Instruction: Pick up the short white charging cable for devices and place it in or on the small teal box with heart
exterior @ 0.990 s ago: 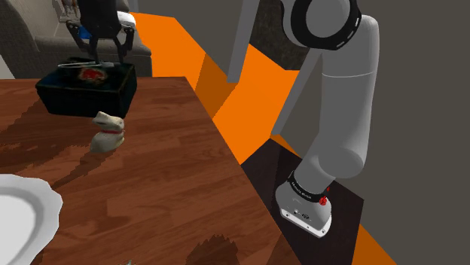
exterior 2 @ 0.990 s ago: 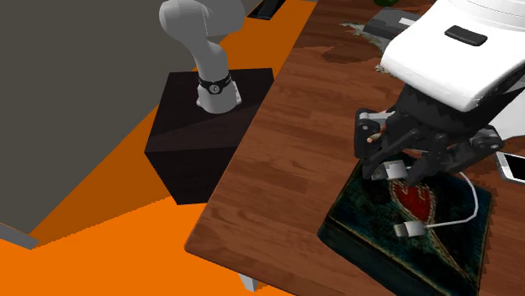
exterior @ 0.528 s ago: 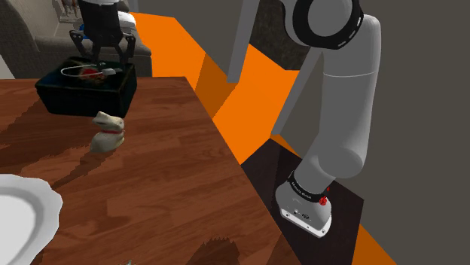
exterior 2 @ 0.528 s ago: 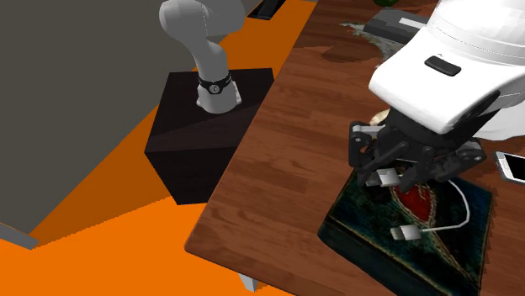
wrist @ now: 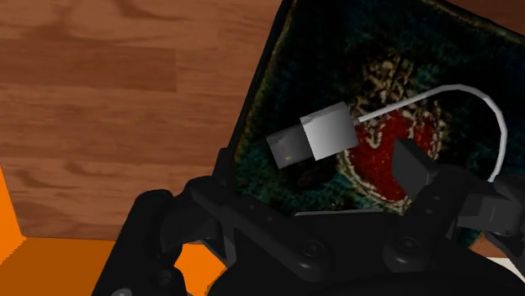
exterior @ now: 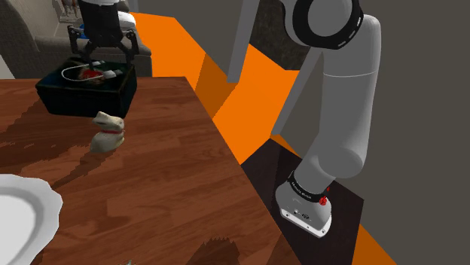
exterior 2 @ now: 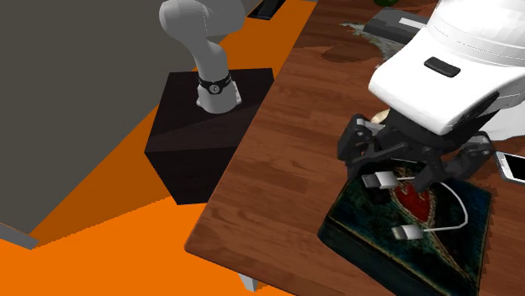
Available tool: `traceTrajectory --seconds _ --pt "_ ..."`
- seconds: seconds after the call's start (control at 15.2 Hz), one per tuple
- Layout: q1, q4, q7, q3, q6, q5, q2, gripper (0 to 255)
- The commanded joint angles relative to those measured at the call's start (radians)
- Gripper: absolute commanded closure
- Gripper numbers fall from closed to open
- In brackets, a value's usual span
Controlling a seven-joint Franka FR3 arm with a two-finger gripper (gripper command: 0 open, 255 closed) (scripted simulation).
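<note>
The short white cable (exterior 2: 383,179) lies on the lid of the dark teal box (exterior 2: 362,225), which has a red heart (wrist: 379,150) in the middle. One plug (wrist: 315,134) sits near the lid's edge and the thin cord (wrist: 498,126) loops over the heart to a second plug (exterior 2: 405,231). My gripper (exterior 2: 412,166) hovers just above the lid, open; its fingers (wrist: 412,168) stand apart on either side of the first plug without touching it. In the shoulder view the gripper (exterior: 102,59) hangs over the box (exterior: 86,90) at the table's far end.
A small white rabbit figure (exterior: 108,132) stands on the wooden table (exterior: 173,188) just in front of the box. A white plate (exterior: 22,218) lies at the shoulder view's lower left. A white phone (exterior 2: 510,166) lies beside the box. The table edge drops to orange floor.
The gripper held one plug above the lid a second ago. It has since opened and let go; the plug now lies on the lid between the spread fingers.
</note>
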Motion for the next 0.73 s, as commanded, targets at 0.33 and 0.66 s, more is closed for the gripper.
traceTrajectory --seconds 0.33,0.66 --pt "0.023 0.164 -0.005 0.001 -0.141 -0.006 0.023 0" --pt "0.023 0.164 -0.005 0.001 -0.141 -0.006 0.023 0"
